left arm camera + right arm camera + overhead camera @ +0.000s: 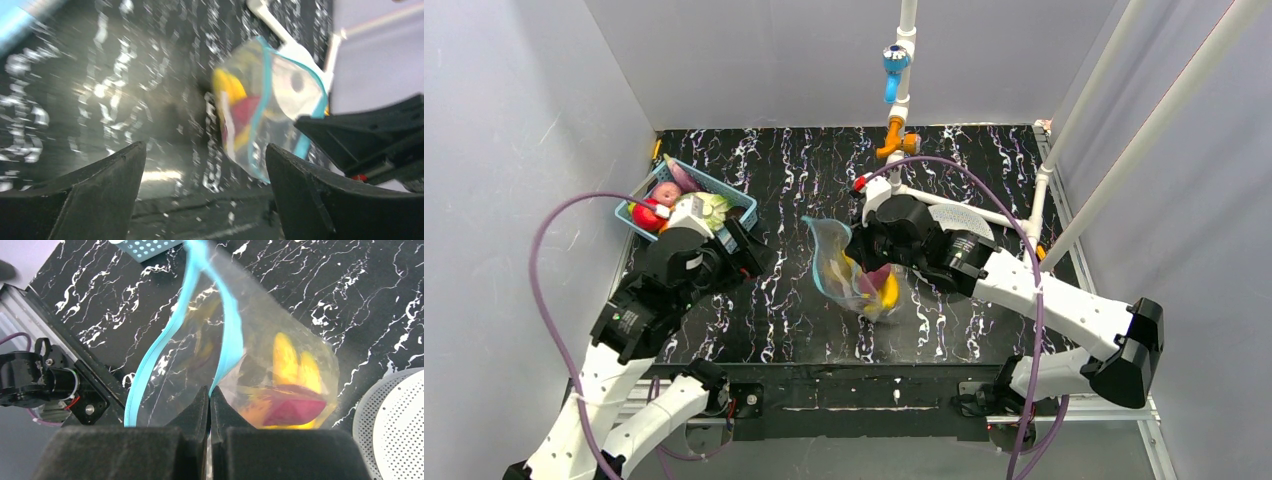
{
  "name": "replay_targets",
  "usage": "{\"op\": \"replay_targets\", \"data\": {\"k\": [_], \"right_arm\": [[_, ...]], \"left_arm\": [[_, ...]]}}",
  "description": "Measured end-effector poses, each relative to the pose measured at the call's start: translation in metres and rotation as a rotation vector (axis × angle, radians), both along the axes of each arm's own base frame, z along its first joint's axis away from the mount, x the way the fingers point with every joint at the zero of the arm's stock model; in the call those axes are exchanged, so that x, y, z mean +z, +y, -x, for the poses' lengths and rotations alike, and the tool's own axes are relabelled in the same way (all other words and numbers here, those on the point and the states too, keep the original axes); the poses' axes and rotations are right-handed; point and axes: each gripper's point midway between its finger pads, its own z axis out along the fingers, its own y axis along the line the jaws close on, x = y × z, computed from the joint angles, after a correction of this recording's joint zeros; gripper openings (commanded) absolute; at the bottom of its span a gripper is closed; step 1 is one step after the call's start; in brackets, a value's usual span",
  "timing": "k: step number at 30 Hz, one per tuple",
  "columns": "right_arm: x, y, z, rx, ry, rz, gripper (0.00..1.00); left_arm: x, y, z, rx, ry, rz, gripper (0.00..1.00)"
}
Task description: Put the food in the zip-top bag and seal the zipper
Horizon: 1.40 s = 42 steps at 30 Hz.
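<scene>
The clear zip-top bag (844, 268) hangs mid-table, mouth open, its teal-blue zipper (150, 355) curving round the opening. Inside lie a yellow banana (295, 365) and a dark red-purple piece (290, 410). My right gripper (210, 392) is shut on one zipper edge and holds the bag up. My left gripper (205, 160) is open and empty, left of the bag; the bag shows in its view (270, 110), blurred. A red apple (646, 215), a purple piece (682, 178) and a green-white piece (709, 208) lie in the blue basket (724, 190).
The blue lattice basket stands at the back left, right behind my left arm. A white perforated dish (395, 425) lies to the right of the bag. White pipe frames (904, 100) stand at the back and right. Grey walls close in the table.
</scene>
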Motion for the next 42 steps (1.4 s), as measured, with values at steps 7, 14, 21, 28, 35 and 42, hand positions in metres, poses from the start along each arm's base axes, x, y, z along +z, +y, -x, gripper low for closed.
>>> {"op": "replay_targets", "data": {"k": [7, 14, 21, 28, 35, 42], "right_arm": [[0.003, -0.011, -0.006, -0.044, -0.048, 0.001, 0.01], [0.005, -0.013, -0.010, -0.057, -0.074, -0.005, 0.01], [0.004, -0.012, -0.010, -0.055, -0.075, -0.006, 0.01], [0.003, -0.012, -0.010, -0.055, -0.075, -0.003, 0.01], [-0.004, -0.010, -0.012, -0.056, -0.067, 0.015, 0.01], [-0.011, -0.004, -0.015, -0.054, -0.062, 0.022, 0.01]], "left_arm": [[0.010, 0.055, -0.024, 0.139, -0.035, -0.346, 0.95], [-0.053, 0.093, -0.087, 0.233, 0.169, -0.429, 0.92], [-0.093, 0.133, -0.148, 0.339, 0.254, -0.269, 0.88], [-0.149, 0.128, -0.204, 0.314, 0.359, -0.120, 0.81], [-0.189, 0.122, -0.218, 0.369, 0.415, -0.021, 0.76], [-0.207, 0.123, -0.230, 0.408, 0.413, 0.041, 0.74]]}}
